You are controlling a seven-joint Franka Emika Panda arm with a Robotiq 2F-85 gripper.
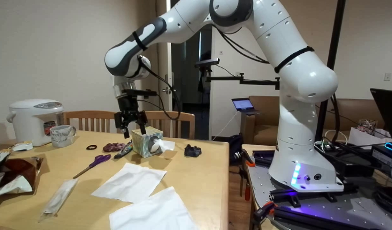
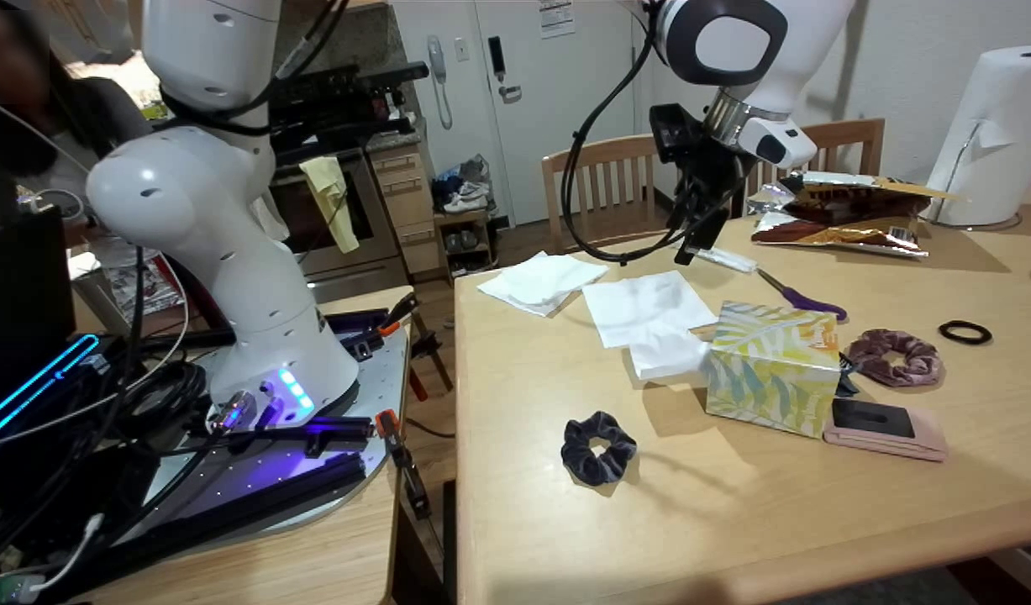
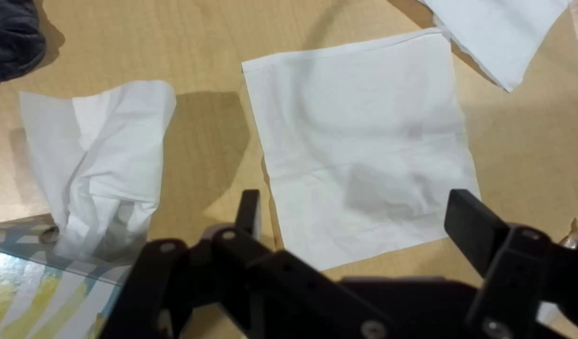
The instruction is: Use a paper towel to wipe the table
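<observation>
The paper towel, a thin white roughly square sheet, lies flat on the light wooden table (image 1: 202,179). It shows in both exterior views (image 1: 130,182) (image 2: 647,307) and in the middle of the wrist view (image 3: 364,117). My gripper (image 3: 357,214) is open with nothing between its fingers. In the wrist view its fingertips stand over the near part of the towel, apart from it. The gripper is raised above the table in both exterior views (image 1: 134,130) (image 2: 696,235). A second white sheet (image 1: 154,212) lies next to the towel; it also shows in the wrist view's upper right corner (image 3: 505,37).
A tissue box (image 1: 148,142) with a tissue sticking out stands beside the towel. Purple scissors (image 1: 95,163), a narrow white strip (image 1: 60,198), scrunchies (image 2: 597,448) (image 2: 893,357), a pink wallet (image 2: 893,433) and snack bags (image 1: 20,175) lie around. A mug (image 1: 62,135) stands farther off.
</observation>
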